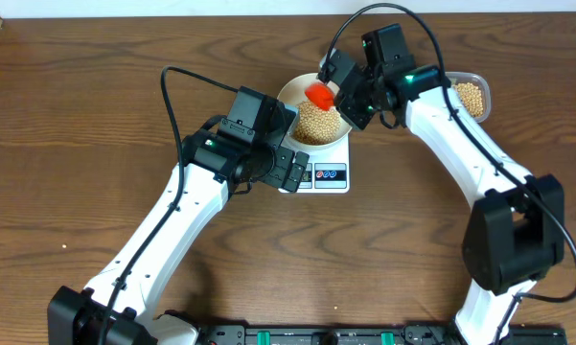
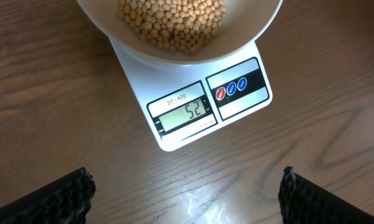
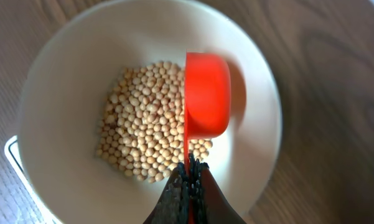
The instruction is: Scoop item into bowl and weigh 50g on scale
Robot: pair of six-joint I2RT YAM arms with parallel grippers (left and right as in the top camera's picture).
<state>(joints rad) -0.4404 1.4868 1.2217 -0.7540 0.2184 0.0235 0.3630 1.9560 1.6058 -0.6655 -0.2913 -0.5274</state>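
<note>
The white bowl (image 1: 289, 94) sits on the white scale (image 1: 318, 175), with a heap of tan beans (image 1: 318, 121) inside. In the left wrist view the scale's display (image 2: 188, 113) reads 52, and the bowl (image 2: 255, 32) with beans (image 2: 172, 22) fills the top. My right gripper (image 3: 190, 169) is shut on the thin handle of a red scoop (image 3: 206, 93), which hangs tipped on its side over the beans (image 3: 146, 134) in the bowl (image 3: 62, 112). My left gripper (image 2: 187, 190) is open just in front of the scale, nothing between its fingers.
A clear plastic tub (image 1: 471, 96) holding more beans stands at the back right, behind the right arm. Both arms reach in over the wooden table (image 1: 77, 144) toward the scale. The scale's blue and red buttons (image 2: 231, 89) face my left gripper.
</note>
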